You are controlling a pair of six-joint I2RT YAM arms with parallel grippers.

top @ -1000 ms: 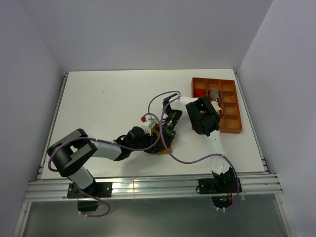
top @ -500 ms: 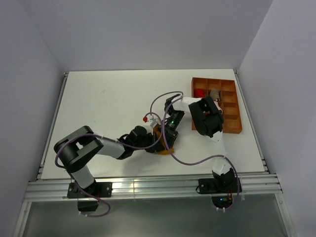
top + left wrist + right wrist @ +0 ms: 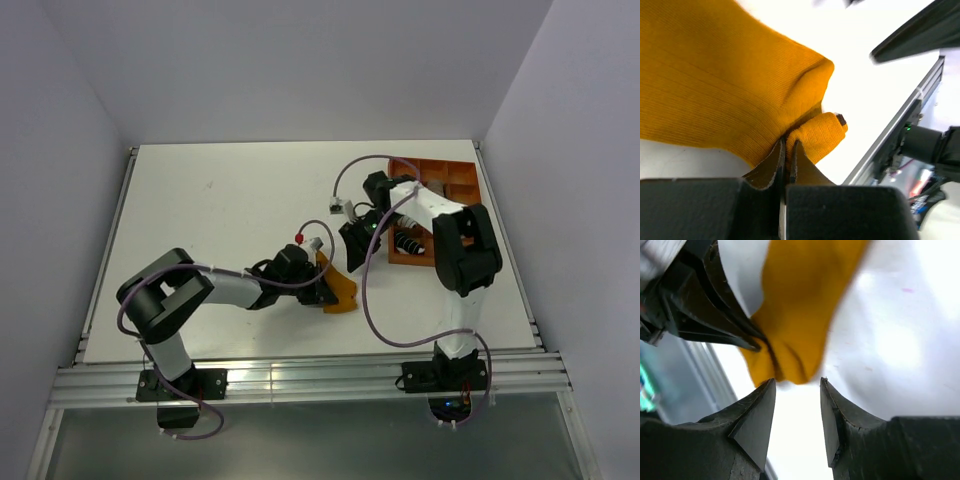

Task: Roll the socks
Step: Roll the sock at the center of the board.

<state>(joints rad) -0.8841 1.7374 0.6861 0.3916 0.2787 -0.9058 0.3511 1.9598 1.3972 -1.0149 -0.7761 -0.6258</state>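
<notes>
The fingers point(image 3: 769, 165) of the left gripper point(image 3: 788, 146) are pressing together on a small fold of the mustard sock point(image 3: 715, 85). The fold is bunching into a nub just beyond the tips, which probably serves as the anchor for starting a roll. The rest of the sock is spreading flat on the table point(image 3: 220, 200), near the centre, just right of the left gripper.

The right gripper point(image 3: 797, 385) is rising just far-right of the sock. Its jaws are standing moderately apart with nothing between them. It is drawing away from the sock, up and toward the tray.

The striped sock point(image 3: 407, 243) is lying further right, at the near left corner of the tray point(image 3: 455, 178). Which compartment it is occupying cannot be told, as the right arm is covering much of the tray.
</notes>
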